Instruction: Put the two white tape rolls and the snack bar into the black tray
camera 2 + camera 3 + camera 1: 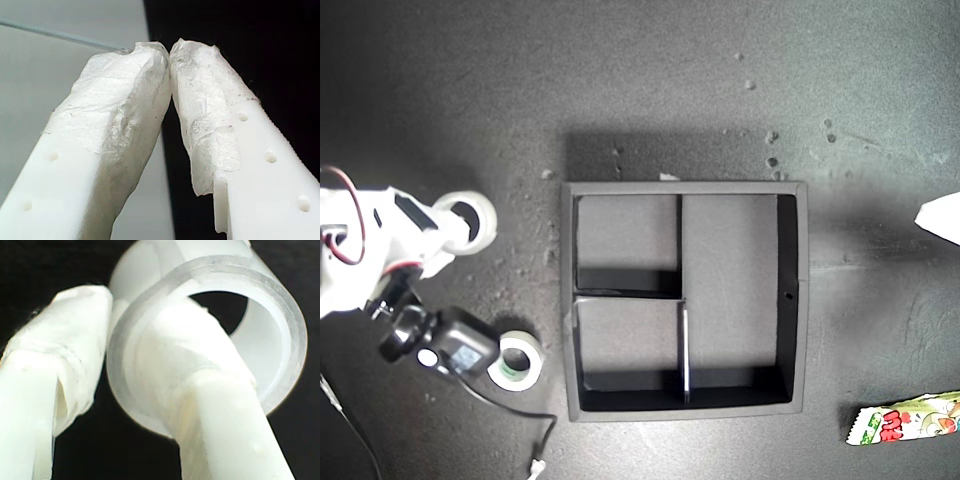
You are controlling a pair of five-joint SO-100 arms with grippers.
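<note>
the second gripper (107,365) pinched the all-white tape roll (468,214) through its wall; it should lift clear before crossing to the black tray (802,300). first gripper (170,55) sat closed, empty.

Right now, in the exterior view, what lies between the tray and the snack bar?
Nothing: the exterior view shows only bare dark tabletop between the tray and the snack bar, which lies near that view's lower right corner.

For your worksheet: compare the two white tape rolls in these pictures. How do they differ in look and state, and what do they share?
The all-white tape roll is clamped by my second gripper, one finger through its hole; the green-cored tape roll lies flat on the table, ungripped. The first has a white core, the second a greenish one. Both are ring-shaped and outside the black tray.
</note>
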